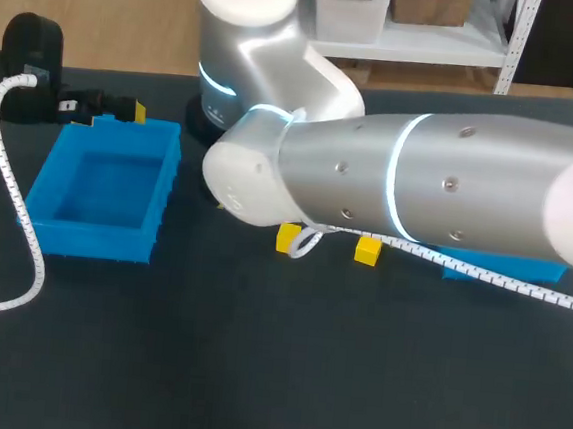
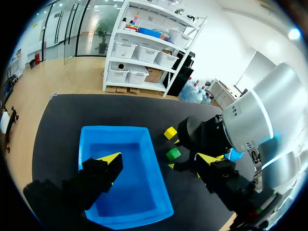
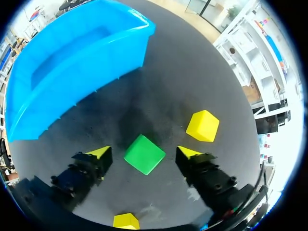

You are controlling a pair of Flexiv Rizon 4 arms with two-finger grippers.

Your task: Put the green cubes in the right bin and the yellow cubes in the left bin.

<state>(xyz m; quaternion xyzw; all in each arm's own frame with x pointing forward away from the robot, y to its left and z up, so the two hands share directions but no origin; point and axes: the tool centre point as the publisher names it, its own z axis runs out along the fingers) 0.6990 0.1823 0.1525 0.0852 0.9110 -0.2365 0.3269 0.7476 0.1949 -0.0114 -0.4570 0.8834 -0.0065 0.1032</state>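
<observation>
While the left gripper (image 2: 159, 159) hangs over the far end of the blue left bin (image 1: 93, 241) with its fingers spread wide and nothing in them, the right arm (image 1: 450, 179) comes across the black table (image 1: 253, 372) to the middle. The right gripper (image 3: 143, 152) is down low with the green cube (image 3: 144, 155) sitting between its yellow tips. The fingers are apart, though, with a gap on both sides, so no grip on it. One yellow cube (image 3: 202, 125) sits just ahead of the fingers, and another yellow cube (image 3: 126, 221) is back under the gripper. From the head camera the green one is hidden by the arm, and the right bin (image 1: 503, 266) only peeks out below it.
</observation>
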